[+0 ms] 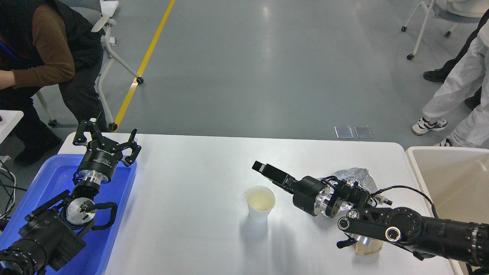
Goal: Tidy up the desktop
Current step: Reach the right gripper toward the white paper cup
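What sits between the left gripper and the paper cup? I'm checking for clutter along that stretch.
Only bare white desktop lies between the left gripper and the paper cup, past the blue tray's right rim, in the head view.

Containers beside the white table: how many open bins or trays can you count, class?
2. The blue tray sits at the desktop's left edge, under the left arm; the beige bin stands at its right edge. Both run out of view, so others may be hidden.

White desktop (191,236), blue tray (49,183), beige bin (450,179)
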